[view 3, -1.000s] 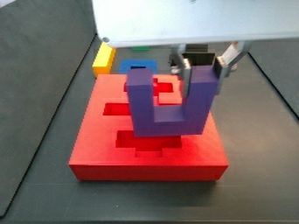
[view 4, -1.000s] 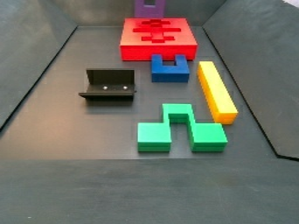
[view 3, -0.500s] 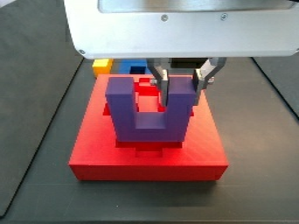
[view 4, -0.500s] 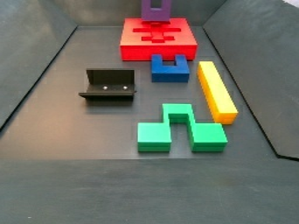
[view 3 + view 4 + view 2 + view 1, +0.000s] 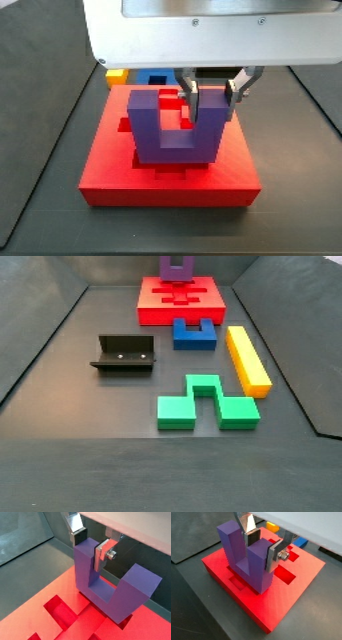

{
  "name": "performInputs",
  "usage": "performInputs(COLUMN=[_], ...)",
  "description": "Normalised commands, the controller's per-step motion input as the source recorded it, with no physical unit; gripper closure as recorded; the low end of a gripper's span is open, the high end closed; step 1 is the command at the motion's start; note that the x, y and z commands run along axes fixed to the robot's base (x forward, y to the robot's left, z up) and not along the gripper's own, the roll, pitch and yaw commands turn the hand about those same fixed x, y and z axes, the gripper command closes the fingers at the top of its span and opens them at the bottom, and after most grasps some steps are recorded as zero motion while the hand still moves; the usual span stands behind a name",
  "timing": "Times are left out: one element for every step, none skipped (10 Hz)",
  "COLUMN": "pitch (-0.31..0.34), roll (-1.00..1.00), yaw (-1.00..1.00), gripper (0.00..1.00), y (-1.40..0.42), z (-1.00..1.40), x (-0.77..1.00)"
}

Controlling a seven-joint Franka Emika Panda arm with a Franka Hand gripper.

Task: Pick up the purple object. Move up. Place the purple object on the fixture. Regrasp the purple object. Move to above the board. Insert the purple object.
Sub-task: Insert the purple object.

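Note:
My gripper (image 5: 259,543) is shut on one prong of the purple object (image 5: 243,554), a U-shaped block held prongs up with its base down over the red board (image 5: 271,607). Both wrist views show the silver fingers (image 5: 102,554) clamped on that prong (image 5: 85,562). In a side view the purple object (image 5: 174,128) hangs low over the board's cutouts (image 5: 167,170), under the gripper (image 5: 214,92). In a side view it shows at the far end (image 5: 175,268) above the board (image 5: 183,298). The dark fixture (image 5: 124,354) stands empty on the floor.
A blue notched block (image 5: 195,333) lies just in front of the board, a long yellow bar (image 5: 246,359) to its right, and a green block (image 5: 206,402) nearer the front. Dark walls bound the grey floor.
The gripper with the purple object has shifted over the board's middle and come lower toward the cutouts; the block now stands squarer to the board.

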Motion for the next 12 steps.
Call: performInputs(pitch=[-0.069, -0.066, -0.063, -0.039, -0.011, 0.0, -0.017, -0.029, -0.023, -0.011, 0.0, 0.0], roll=[-0.2, -0.19, -0.17, -0.13, -0.07, -0.05, -0.09, -0.1, -0.08, -0.07, -0.07, -0.07], yaw=[0.0, 0.0, 0.0, 0.0, 0.0, 0.0, 0.0, 0.0, 0.0, 0.0, 0.0, 0.03], gripper=[1.0, 1.0, 1.0, 1.0, 1.0, 1.0, 1.0, 1.0, 1.0, 1.0, 1.0, 1.0], y=[0.0, 0.0, 0.0, 0.0, 0.0, 0.0, 0.0, 0.0, 0.0, 0.0, 0.0, 0.0], z=[-0.04, -0.06, -0.08, -0.06, -0.09, -0.07, -0.07, -0.11, -0.12, -0.12, -0.1, -0.02], x=[-0.11, -0.09, -0.17, -0.15, -0.04, -0.05, -0.07, 0.0, 0.0, 0.01, 0.06, 0.23])
